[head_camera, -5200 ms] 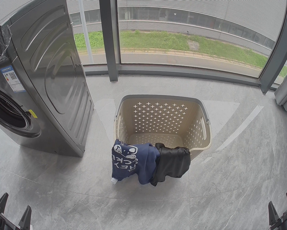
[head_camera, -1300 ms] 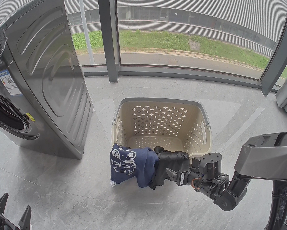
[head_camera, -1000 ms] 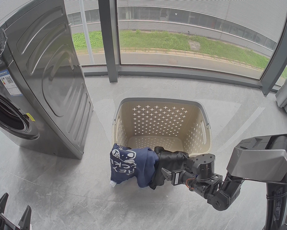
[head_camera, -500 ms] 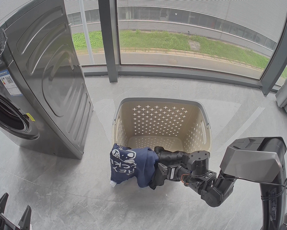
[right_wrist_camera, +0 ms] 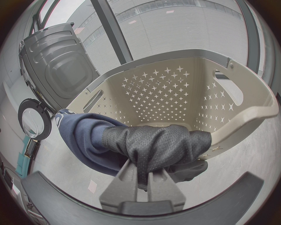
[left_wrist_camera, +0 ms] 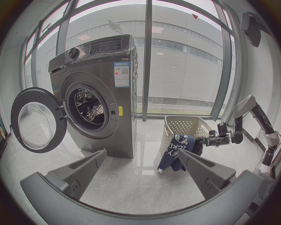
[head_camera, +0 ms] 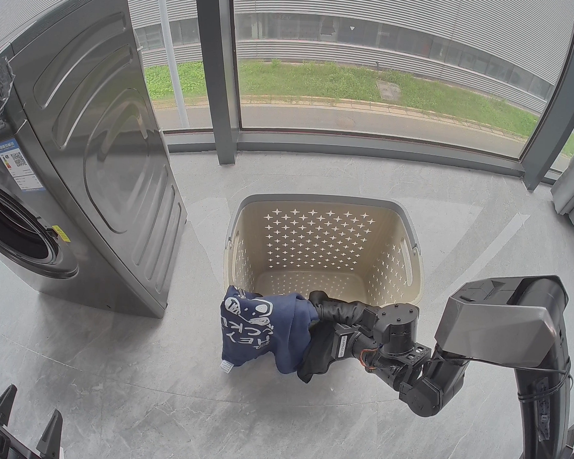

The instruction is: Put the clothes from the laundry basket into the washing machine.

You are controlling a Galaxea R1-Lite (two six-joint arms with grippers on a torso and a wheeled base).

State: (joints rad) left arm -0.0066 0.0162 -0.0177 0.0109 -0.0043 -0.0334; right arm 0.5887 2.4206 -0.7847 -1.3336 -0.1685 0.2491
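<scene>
Pinching black mesh garment [right_wrist_camera: 158,143] | right tool [right_wrist_camera: 142,172] clamped on it | bunched over laundry basket [right_wrist_camera: 248,112] rim

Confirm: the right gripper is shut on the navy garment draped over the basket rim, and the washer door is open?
Not quite. The right gripper is shut on the black garment, not the navy garment beside it; the right wrist view shows this. It drapes over the basket rim, and the washer door is open.
</scene>
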